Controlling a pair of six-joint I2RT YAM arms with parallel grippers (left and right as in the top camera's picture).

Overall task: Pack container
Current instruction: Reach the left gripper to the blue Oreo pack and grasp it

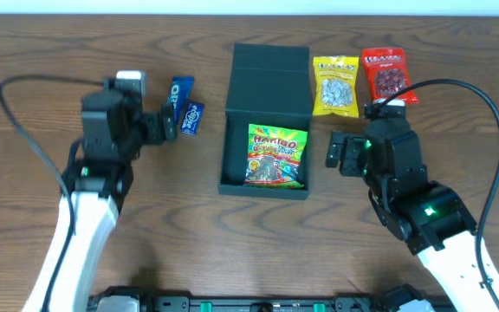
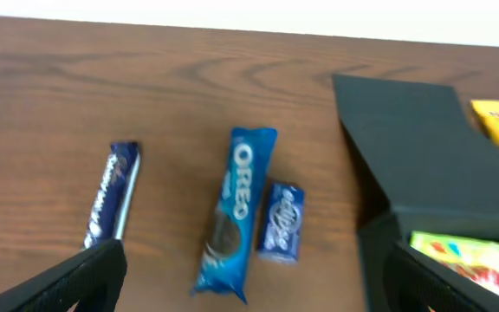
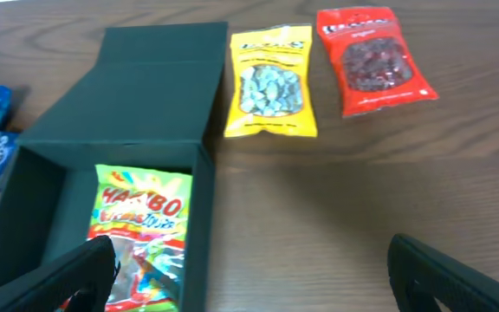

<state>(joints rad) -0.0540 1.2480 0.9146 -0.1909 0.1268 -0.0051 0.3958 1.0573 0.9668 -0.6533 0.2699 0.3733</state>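
The left arm reaches forward on the left side of the worktop (image 1: 457, 52), and the left hand (image 1: 167, 127) points forward and down, toward the wood. Its fingers (image 2: 85, 276) stand wide apart and hold nothing. Just beside it lie an Oreo packet (image 1: 180, 91) and a small blue packet (image 1: 192, 119), near each other. The left wrist view also shows a dark blue bar (image 2: 111, 195) further left, apart from these two.

The right arm comes from the near right corner. The right hand (image 1: 340, 152) points forward and down, low over the wood, and its fingers (image 3: 76, 277) are also apart with nothing between them.

The container stands in the middle, between both hands, with its flap lid open and laid back toward the far edge. A Haribo bag (image 1: 276, 156) lies flat inside. A strip of bare wood separates its right wall from the right hand. Behind this hand lie a yellow bag (image 1: 335, 85) and a red bag (image 1: 387, 75), side by side, just right of the lid.
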